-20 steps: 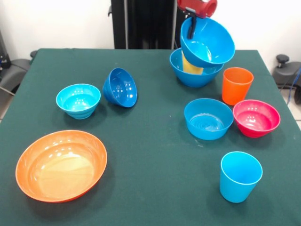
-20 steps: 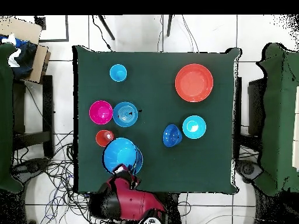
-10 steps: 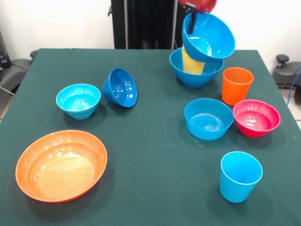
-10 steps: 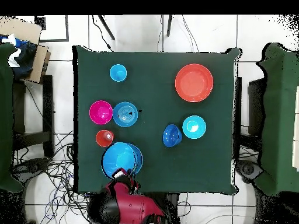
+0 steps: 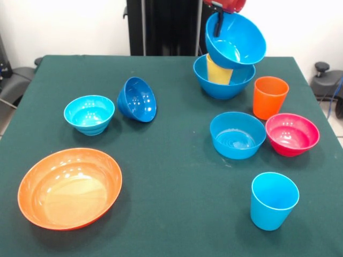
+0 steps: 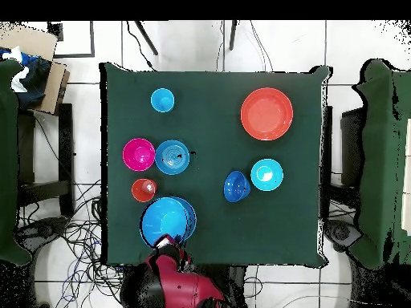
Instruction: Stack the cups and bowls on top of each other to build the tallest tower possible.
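My gripper [image 5: 217,24] is at the top of the front view, shut on the rim of a large blue bowl [image 5: 237,42]. It holds the bowl tilted in the air above the second large blue bowl [image 5: 222,84], which has the yellow cup [image 5: 217,72] inside it. In the overhead view the held bowl [image 6: 164,219] covers the lower bowl, and the gripper [image 6: 167,241] is at its near rim. The orange cup [image 5: 269,96], the light blue bowl [image 5: 237,135], the magenta bowl [image 5: 292,134] and the light blue cup [image 5: 274,199] stand to the right.
A small dark blue bowl [image 5: 138,99] lies tipped on its side beside the cyan bowl [image 5: 89,114] on the left. The wide orange bowl [image 5: 69,187] sits at the front left. The robot's black pedestal [image 5: 161,27] stands behind the table.
The held blue bowl has risen a little and drawn slightly back toward the robot, still over the bowl with the yellow cup. Everything else is still.
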`<state>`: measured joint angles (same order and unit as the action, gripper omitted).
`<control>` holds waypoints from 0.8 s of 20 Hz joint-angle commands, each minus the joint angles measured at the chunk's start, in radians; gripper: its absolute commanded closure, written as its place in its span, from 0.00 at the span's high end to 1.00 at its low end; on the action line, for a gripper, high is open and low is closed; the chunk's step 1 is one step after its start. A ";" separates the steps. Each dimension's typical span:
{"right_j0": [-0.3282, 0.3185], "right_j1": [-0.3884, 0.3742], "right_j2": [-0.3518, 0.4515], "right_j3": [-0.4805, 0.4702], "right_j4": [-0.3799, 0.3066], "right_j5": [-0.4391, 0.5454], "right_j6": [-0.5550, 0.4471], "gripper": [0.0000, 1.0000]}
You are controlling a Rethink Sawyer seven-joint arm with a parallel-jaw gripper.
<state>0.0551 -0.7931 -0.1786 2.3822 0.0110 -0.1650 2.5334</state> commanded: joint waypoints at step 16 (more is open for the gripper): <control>-0.019 -0.159 0.089 0.117 -0.025 0.095 0.092 0.00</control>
<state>0.0405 -0.9179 -0.1725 2.4522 0.0104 -0.1579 2.5332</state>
